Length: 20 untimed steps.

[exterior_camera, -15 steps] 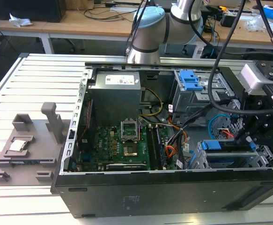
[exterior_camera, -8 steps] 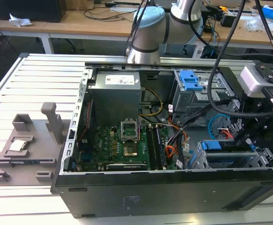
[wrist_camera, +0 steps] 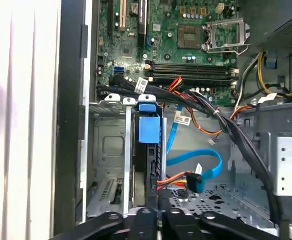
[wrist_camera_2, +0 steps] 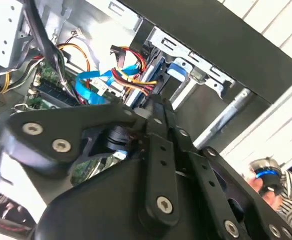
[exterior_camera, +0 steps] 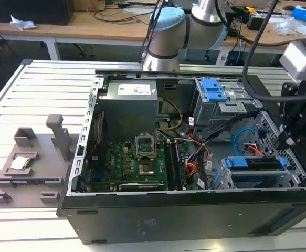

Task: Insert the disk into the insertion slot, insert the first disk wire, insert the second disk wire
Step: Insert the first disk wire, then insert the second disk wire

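One disk (exterior_camera: 255, 163) is sitting inside the slot (exterior_camera: 235, 181), its blue caddy edge showing. The gripper (exterior_camera: 288, 140) is hovering just at the disk's end, its jaws slightly open. Loose wires (wrist_camera: 186, 177) are lying beside.

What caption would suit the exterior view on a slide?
The gripper poised beside the blue-framed disk, which sits in the silver insertion slot of an open computer case.

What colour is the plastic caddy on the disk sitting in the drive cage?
Bright blue. The disk's caddy shows best in the first wrist view.
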### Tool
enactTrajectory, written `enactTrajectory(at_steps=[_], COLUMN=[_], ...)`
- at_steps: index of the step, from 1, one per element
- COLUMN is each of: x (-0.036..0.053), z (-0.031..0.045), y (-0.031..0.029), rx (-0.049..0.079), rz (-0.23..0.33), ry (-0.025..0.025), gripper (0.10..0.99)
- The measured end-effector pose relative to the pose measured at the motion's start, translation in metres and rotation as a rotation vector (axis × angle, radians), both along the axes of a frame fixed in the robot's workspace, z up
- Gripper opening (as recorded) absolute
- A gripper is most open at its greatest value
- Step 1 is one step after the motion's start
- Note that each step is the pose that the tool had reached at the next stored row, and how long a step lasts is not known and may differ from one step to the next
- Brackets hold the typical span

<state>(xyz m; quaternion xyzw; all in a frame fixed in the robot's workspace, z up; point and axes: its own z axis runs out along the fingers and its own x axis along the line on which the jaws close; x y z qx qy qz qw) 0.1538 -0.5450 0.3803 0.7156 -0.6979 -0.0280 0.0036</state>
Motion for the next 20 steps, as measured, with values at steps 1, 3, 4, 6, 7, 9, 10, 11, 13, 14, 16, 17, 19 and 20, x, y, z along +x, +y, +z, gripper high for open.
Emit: enactTrajectory(at_steps=[1,3,4,6,7,9,10,11,13,14,16,17,19,20], x=[0.0000,0.0000,0.0000,0.0000,0.0000,0.0000,0.0000,0.0000,0.0000,0.0000,0.0000,0.0000,0.0000,0.0000], z=[0.0062,0.0197,0.0200,0.0203,0.0203,0.0203,0.0203,0.0203,0.0204,0.0204,0.0204,0.0205,0.0206,0.0206], y=[0.0006,0.0015,0.0014,0.0014,0.0014,0.0015,0.0014,0.0014,0.0015,0.0014,0.0014,0.0015,0.0014,0.0015], rx=[-0.006,-0.019,-0.019,-0.019,-0.019,-0.019,-0.019,-0.019,-0.019,-0.019,-0.019,-0.019,-0.019,-0.019], rz=[0.000,0.000,0.000,0.000,0.000,0.000,0.000,0.000,0.000,0.000,0.000,0.000,0.000,0.000], ry=[0.0000,0.0000,0.0000,0.0000,0.0000,0.0000,0.0000,0.0000,0.0000,0.0001,0.0000,0.0000,0.0000,0.0000], gripper=[0.106,0.106,0.106,0.106,0.106,0.106,0.106,0.106,0.106,0.106,0.106,0.106,0.106,0.106])
